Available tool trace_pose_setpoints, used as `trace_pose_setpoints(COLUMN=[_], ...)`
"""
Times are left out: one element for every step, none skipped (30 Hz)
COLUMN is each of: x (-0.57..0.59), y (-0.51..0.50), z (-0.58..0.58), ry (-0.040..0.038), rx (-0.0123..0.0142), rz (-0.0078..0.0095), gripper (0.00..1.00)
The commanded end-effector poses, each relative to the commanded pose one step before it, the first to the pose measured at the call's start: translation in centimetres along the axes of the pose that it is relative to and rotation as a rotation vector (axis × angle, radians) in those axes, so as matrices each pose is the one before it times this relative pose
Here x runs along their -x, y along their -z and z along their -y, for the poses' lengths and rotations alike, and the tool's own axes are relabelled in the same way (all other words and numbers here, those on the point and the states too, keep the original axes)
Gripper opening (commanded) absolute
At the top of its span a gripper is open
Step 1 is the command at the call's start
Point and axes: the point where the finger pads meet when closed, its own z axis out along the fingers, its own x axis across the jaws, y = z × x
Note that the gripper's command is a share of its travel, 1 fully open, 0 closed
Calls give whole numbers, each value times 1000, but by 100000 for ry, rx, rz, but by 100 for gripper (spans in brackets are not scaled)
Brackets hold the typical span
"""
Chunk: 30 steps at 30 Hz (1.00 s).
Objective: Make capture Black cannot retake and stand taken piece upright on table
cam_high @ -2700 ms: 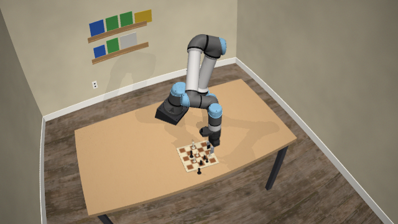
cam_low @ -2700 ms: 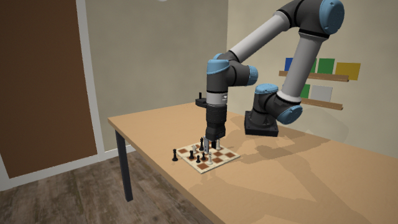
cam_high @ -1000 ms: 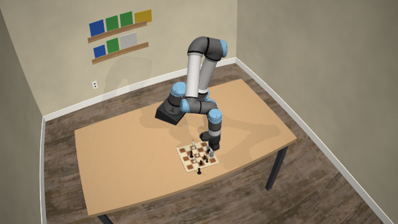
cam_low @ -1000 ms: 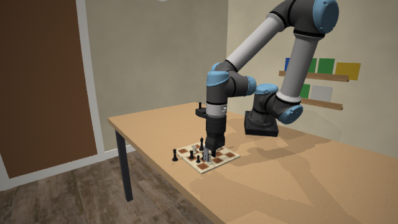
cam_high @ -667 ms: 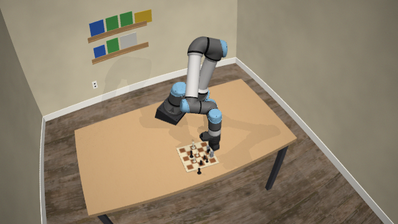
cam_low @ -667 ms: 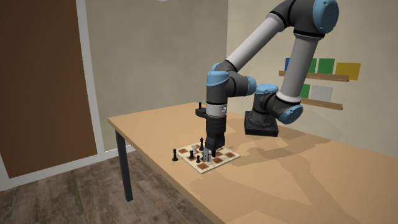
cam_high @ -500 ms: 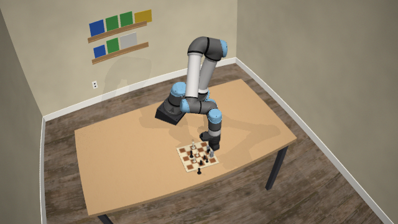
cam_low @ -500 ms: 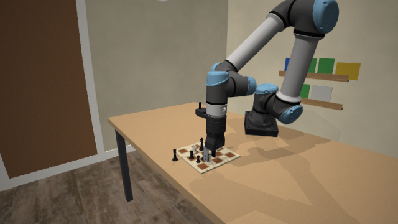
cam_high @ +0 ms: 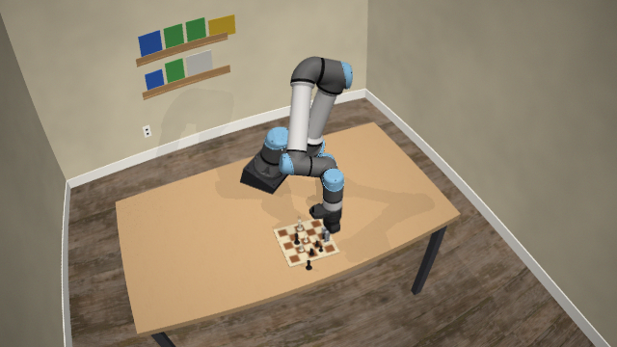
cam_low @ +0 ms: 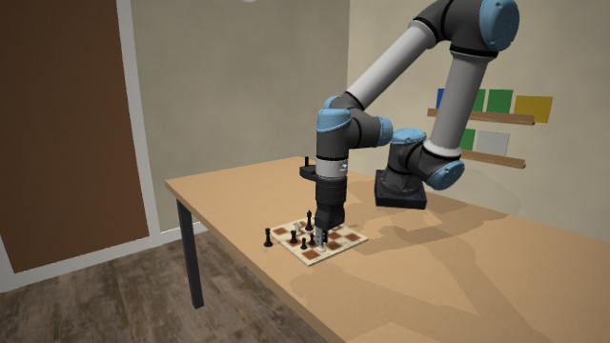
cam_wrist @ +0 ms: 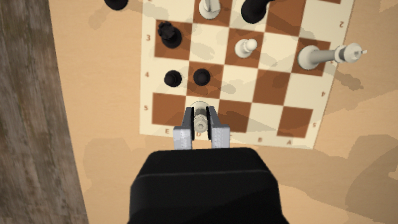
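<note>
The small chessboard [cam_wrist: 240, 70] lies near the table's front edge and also shows in the top and exterior views [cam_high: 306, 241] [cam_low: 319, 240]. My gripper [cam_wrist: 200, 116] stands straight down over the board's rank-5 edge, at column D. It is shut on a small white piece [cam_wrist: 200, 116], whose base shows at board level [cam_low: 321, 248]. Two black pawns [cam_wrist: 173, 77] [cam_wrist: 201, 76] stand just ahead of it on rank 4. A taller black piece [cam_wrist: 168, 34] stands on E3. A white pawn [cam_wrist: 246, 46] and a tall white piece [cam_wrist: 325, 55] stand on rank 3.
One black piece [cam_high: 308, 264] stands upright on the table just off the board's edge, also in the exterior view [cam_low: 268, 237]. More pieces stand at the board's far ranks [cam_wrist: 210, 6] [cam_wrist: 255, 7]. The arm's base [cam_high: 262, 175] is at the back.
</note>
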Motion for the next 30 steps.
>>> trace_pose_setpoints(x=[43, 0, 0, 0, 0, 0, 0, 0, 0, 0, 0, 0, 0, 0, 0, 0, 0, 0, 0, 0, 0, 0, 0, 0, -1, 1, 0, 0, 0, 0], y=[41, 0, 0, 0, 0, 0, 0, 0, 0, 0, 0, 0, 0, 0, 0, 0, 0, 0, 0, 3, 22, 55, 100, 153, 211, 275, 338, 402, 462, 512], z=[4, 0, 0, 0, 0, 0, 0, 0, 0, 0, 0, 0, 0, 0, 0, 0, 0, 0, 0, 0, 0, 0, 0, 0, 0, 0, 0, 0, 0, 0], ry=[30, 0, 0, 0, 0, 0, 0, 0, 0, 0, 0, 0, 0, 0, 0, 0, 0, 0, 0, 0, 0, 0, 0, 0, 0, 0, 0, 0, 0, 0], rx=[-33, 0, 0, 0, 0, 0, 0, 0, 0, 0, 0, 0, 0, 0, 0, 0, 0, 0, 0, 0, 0, 0, 0, 0, 0, 0, 0, 0, 0, 0], rz=[129, 0, 0, 0, 0, 0, 0, 0, 0, 0, 0, 0, 0, 0, 0, 0, 0, 0, 0, 0, 0, 0, 0, 0, 0, 0, 0, 0, 0, 0], gripper=[0, 0, 0, 0, 0, 0, 0, 0, 0, 0, 0, 0, 0, 0, 0, 0, 0, 0, 0, 0, 0, 0, 0, 0, 0, 0, 0, 0, 0, 0])
